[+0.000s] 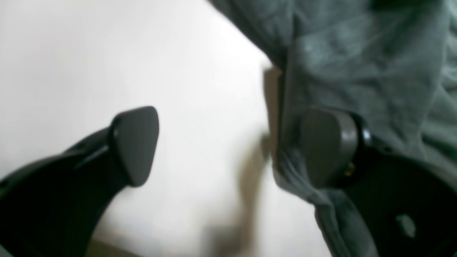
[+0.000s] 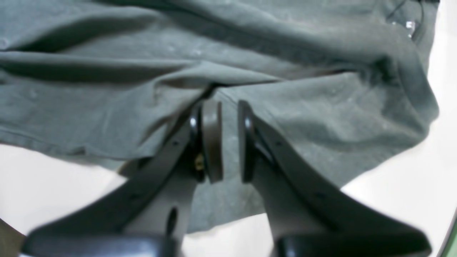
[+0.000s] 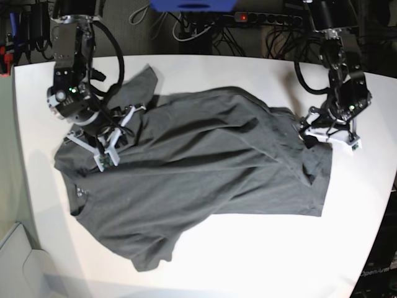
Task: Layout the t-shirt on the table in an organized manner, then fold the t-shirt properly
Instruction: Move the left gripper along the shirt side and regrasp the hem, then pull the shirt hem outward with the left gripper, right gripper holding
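Observation:
The dark grey t-shirt (image 3: 205, 161) lies spread but rumpled across the white table (image 3: 248, 261), with its neck toward the left edge. My right gripper (image 3: 118, 133) hovers well above the shirt's upper left part. In the right wrist view that gripper (image 2: 228, 139) has its jaws almost together, with nothing between them. My left gripper (image 3: 308, 133) sits at the shirt's right edge. In the left wrist view the left gripper (image 1: 232, 146) is open wide, with one finger (image 1: 328, 146) above the t-shirt's edge and the other over bare table (image 1: 107, 53).
Cables and a power strip (image 3: 267, 17) run behind the table's far edge. The table's rounded left edge (image 3: 22, 186) is close to the shirt's neck. Bare tabletop (image 2: 410, 196) shows at the front and right of the shirt.

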Tool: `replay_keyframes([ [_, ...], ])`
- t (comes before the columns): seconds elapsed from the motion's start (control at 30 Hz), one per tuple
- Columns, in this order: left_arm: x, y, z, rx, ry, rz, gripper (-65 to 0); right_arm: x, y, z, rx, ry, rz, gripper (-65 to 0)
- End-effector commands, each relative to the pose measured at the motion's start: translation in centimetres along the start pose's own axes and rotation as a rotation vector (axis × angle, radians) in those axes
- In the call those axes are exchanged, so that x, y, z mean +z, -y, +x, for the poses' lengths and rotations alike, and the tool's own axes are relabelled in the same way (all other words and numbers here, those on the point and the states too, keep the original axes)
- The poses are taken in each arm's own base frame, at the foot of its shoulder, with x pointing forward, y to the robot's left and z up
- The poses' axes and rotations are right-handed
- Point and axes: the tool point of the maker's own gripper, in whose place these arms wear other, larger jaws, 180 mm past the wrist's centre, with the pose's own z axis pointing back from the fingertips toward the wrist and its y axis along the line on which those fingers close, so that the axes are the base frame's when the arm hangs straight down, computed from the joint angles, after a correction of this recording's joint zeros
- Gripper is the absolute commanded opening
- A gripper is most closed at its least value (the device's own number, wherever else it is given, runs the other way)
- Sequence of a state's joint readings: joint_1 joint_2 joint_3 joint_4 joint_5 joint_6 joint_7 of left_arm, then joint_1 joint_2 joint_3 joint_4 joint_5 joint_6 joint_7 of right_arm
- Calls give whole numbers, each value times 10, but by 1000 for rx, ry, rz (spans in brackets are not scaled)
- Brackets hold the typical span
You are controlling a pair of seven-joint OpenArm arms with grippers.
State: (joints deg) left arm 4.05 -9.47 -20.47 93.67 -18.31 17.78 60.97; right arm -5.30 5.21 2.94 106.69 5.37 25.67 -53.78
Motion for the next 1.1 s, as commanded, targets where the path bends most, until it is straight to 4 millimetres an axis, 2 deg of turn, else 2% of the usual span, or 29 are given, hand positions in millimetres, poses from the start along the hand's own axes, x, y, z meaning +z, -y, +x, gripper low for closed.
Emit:
replay_keyframes([
  [0.0,4,5,16,-4,48,-13,-36,3,3,14,6,50,-6,-581],
  [0.2,3,28,9,-111,38,-76,-36,3,4,14,8,49,-8,-581],
  [0.27,3,35,18,-120,57,-92,-36,3,3,14,7,49,-7,-581],
  [0.53,-16,37,17,-92,3,-85,-37,3,4,14,8,50,-8,-581],
  [0.63,-21,46,13,-115,-4,-95,-47,3,4,15,9,52,-9,-581],
  [0.7,-22,52,15,-154,24,-99,-114,3,5,15,10,51,-10,-581],
  [0.73,-22,56,13,-172,29,-105,-176,3,5,15,10,51,-10,-581],
  [0.8,-22,61,12,-189,36,-114,-323,3,5,16,10,54,-11,-581],
  [0.9,-22,61,13,-181,39,-112,-585,3,6,17,11,55,-11,-581],
  [0.93,-21,61,14,-174,42,-113,-632,3,6,18,11,57,-12,-581],
  [0.97,-20,58,15,-166,43,-110,-650,3,6,18,11,57,-12,-581],
  [1.07,-14,51,16,-152,28,-103,-641,3,6,18,11,58,-12,-581],
])
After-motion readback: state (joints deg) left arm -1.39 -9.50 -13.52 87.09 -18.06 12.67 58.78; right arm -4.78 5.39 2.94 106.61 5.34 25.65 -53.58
